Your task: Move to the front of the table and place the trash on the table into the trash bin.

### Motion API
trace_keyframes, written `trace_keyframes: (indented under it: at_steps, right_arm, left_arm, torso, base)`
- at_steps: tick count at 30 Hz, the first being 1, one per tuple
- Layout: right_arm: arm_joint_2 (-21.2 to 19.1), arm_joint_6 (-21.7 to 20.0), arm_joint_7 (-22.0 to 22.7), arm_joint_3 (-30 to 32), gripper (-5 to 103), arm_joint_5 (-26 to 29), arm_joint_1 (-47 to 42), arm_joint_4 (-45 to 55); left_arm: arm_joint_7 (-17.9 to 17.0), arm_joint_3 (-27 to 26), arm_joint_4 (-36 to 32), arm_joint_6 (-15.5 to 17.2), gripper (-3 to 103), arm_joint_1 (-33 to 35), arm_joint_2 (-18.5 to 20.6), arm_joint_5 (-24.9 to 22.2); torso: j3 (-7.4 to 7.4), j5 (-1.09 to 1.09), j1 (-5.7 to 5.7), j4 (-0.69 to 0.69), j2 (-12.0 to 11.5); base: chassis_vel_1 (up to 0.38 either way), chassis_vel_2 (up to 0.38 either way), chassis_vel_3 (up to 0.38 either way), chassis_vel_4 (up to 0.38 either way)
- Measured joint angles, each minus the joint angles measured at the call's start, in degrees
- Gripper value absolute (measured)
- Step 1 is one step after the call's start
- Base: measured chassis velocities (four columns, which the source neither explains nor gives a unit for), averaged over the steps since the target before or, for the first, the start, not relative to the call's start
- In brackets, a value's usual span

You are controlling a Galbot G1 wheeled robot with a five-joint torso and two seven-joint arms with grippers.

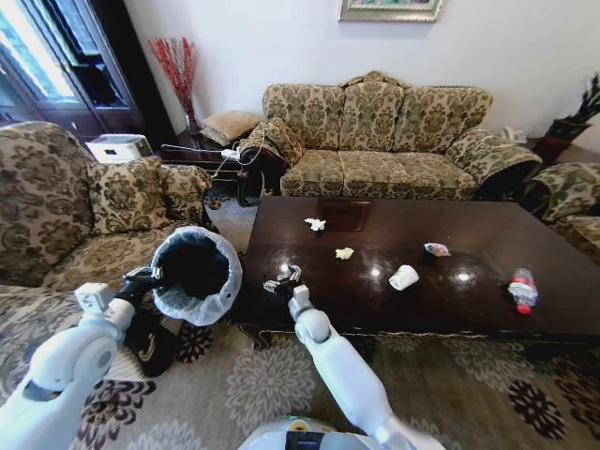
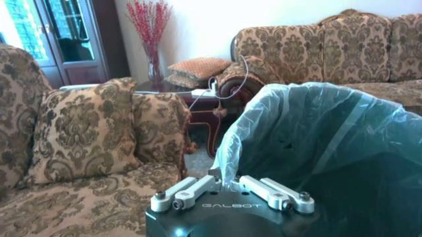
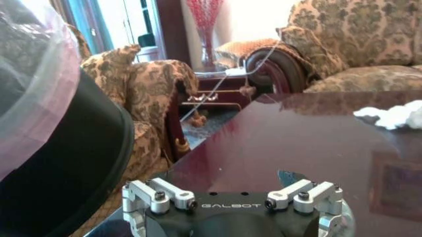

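Trash scattered across dark worktop [image 1: 469,291]: bottle [image 1: 523,290] near right end, paper cup [image 1: 404,277] mid-top, wrapper [image 1: 437,249] behind cup, yellowish wad [image 1: 344,253] and white wad [image 1: 316,224] left of centre. Bin [image 1: 195,275] with whitish bag liner tilted at worktop's left end, mouth facing robot. Left gripper [image 1: 142,278] jaws closed on bin rim. Right gripper [image 1: 284,278] over worktop's left front corner, beside bin; jaws spread apart, nothing between them.

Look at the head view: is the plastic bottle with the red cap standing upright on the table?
No. The plastic bottle lies on its side near the right end of the table.
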Motion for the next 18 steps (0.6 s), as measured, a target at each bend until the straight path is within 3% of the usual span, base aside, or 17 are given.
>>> trace_keyframes:
  at_steps: [5, 13, 18]
  right_arm:
    - [0.62, 0.98, -1.44, -0.37, 100, -0.17, 2.62, -3.10]
    - [-1.84, -4.05, -0.55, -1.10, 100, -2.66, 0.38, 0.17]
    - [-3.62, -4.25, -0.41, -0.71, 100, -2.92, -2.98, 3.26]
  left_arm:
    - [0.13, 0.00, 0.26, -0.01, 1, 0.10, -0.44, 0.36]
    - [0.25, 0.21, 1.04, -0.63, 1, -0.32, -0.55, 0.60]
    - [0.22, 0.86, 1.61, -1.22, 1, -0.67, -1.03, 1.16]
  torso:
    - [-0.01, 0.01, -0.02, 0.03, 0.00]
    - [0.00, 0.03, -0.02, 0.00, 0.00]
    - [-0.01, 0.02, -0.02, 0.01, 0.00]
  base:
    - [0.000, 0.000, 0.000, 0.000]
    - [0.000, 0.000, 0.000, 0.000]
    - [0.000, 0.000, 0.000, 0.000]
